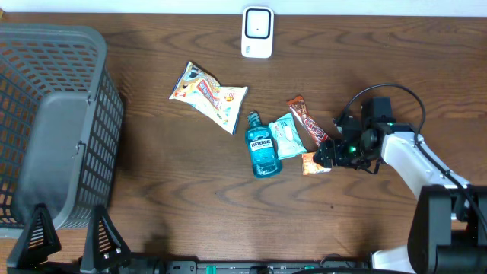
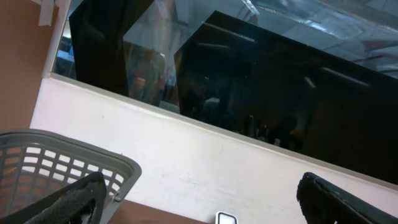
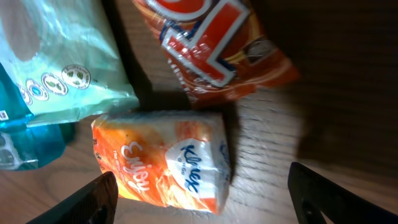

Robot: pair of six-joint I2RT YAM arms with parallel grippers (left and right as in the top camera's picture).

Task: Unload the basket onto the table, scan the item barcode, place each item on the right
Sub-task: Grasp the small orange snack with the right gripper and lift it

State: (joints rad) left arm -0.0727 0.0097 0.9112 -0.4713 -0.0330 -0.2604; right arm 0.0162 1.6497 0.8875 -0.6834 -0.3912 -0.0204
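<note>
Only the right wrist view shows the brand on the orange Kleenex tissue pack [image 3: 165,165]. It lies on the tabletop [image 3: 267,134] between the wide-open, empty jaws of the right end effector [image 3: 202,186].

Basket [image 1: 103,129] cut by overhead's left edge; tissue pack [image 1: 312,164] partly under right gripper [image 1: 326,154]; blue bottle [image 3: 25,146] cropped at right wrist view's left edge; scanner [image 2: 227,218] clipped by left wrist view's bottom
</note>
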